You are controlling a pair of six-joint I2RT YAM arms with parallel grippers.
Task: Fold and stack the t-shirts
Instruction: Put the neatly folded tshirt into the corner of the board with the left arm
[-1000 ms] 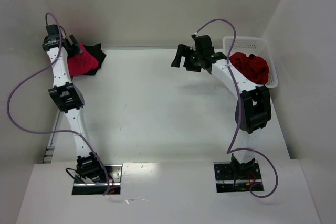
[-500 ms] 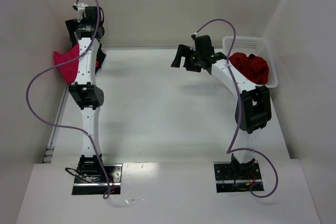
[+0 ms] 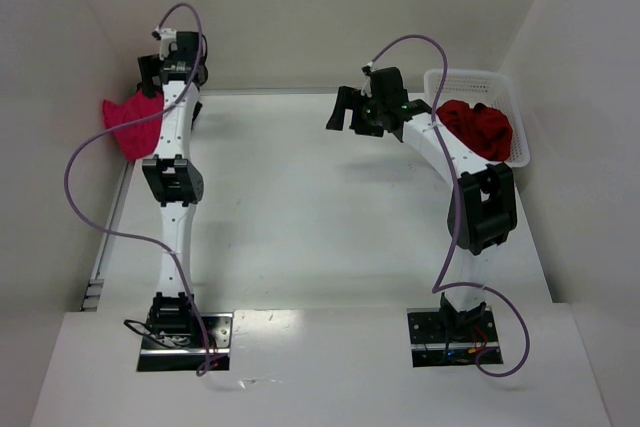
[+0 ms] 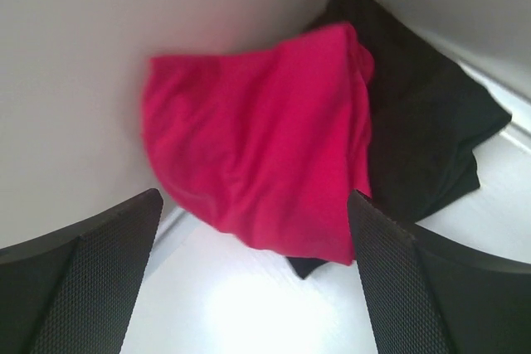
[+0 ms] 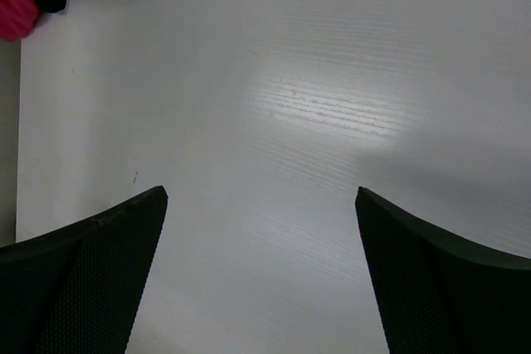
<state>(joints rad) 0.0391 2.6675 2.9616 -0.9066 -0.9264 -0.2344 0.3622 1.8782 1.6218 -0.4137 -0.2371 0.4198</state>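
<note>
Jaws spread wide, both holding nothing. Left gripper [image 4: 253, 201] over pink shirt [image 4: 249, 147] on black shirt [image 4: 423, 138]. Right gripper [image 5: 261, 196] over table [image 5: 332, 80]. Red shirt [image 3: 480, 125] in basket [image 3: 462, 74].

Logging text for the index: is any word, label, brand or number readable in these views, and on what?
None readable. The pink shirt and black shirt are plain; the basket and the red shirt in it show no label.

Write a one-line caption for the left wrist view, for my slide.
The open left end effector faces a crimson-pink t-shirt that partly covers a black t-shirt.
</note>
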